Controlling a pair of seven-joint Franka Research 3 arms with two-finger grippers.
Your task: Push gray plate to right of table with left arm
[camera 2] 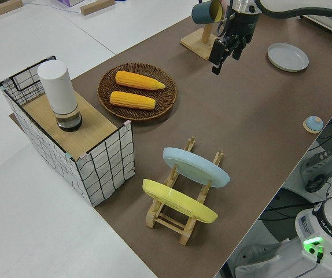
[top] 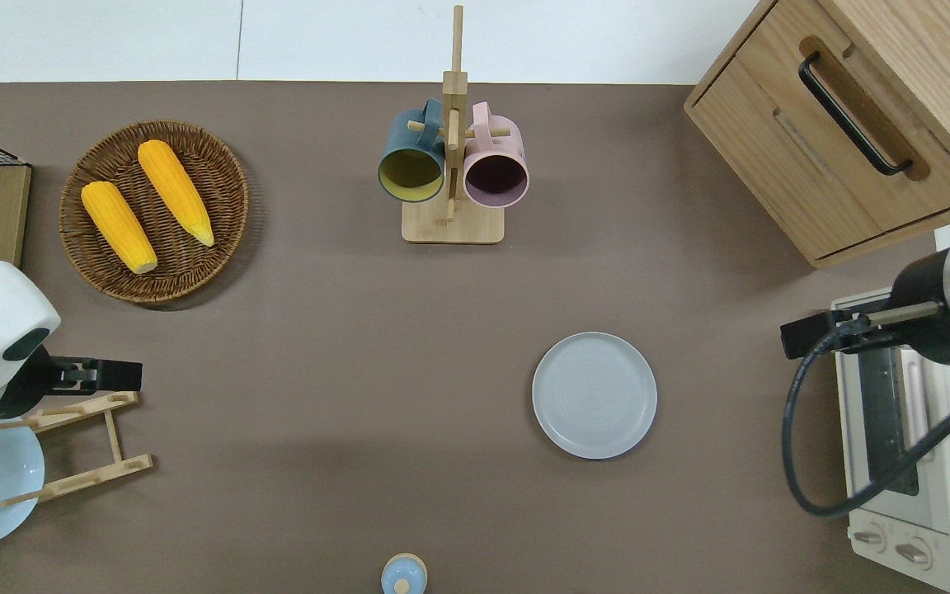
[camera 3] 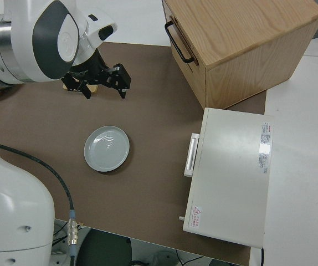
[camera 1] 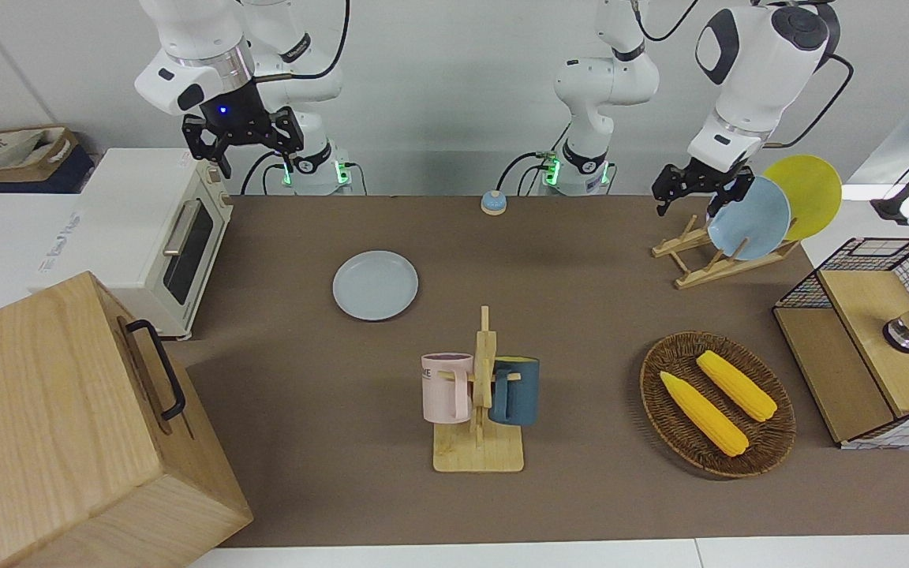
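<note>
Two white jointed arms share one matte brown surface (top: 343,346). Biggest item: the light wooden drawer cabinet with a black handle (camera 1: 68,426), then the cream toaster oven (camera 1: 155,237) at the right arm's end. Over to the black wire basket with a wooden lid (camera 1: 865,339), carrying a white cylinder (camera 2: 59,92). The round dark wicker tray (top: 153,210) holds two yellow corn cobs (top: 145,202). The round, plain, pale gray-blue plate with a shallow raised rim (top: 594,394) lies flat, empty, near the toaster oven. The left hand (top: 108,375) hangs empty, fingers apart, over the wooden plate rack (top: 87,445). The right arm is parked, its hand (camera 1: 241,138) open.
</note>
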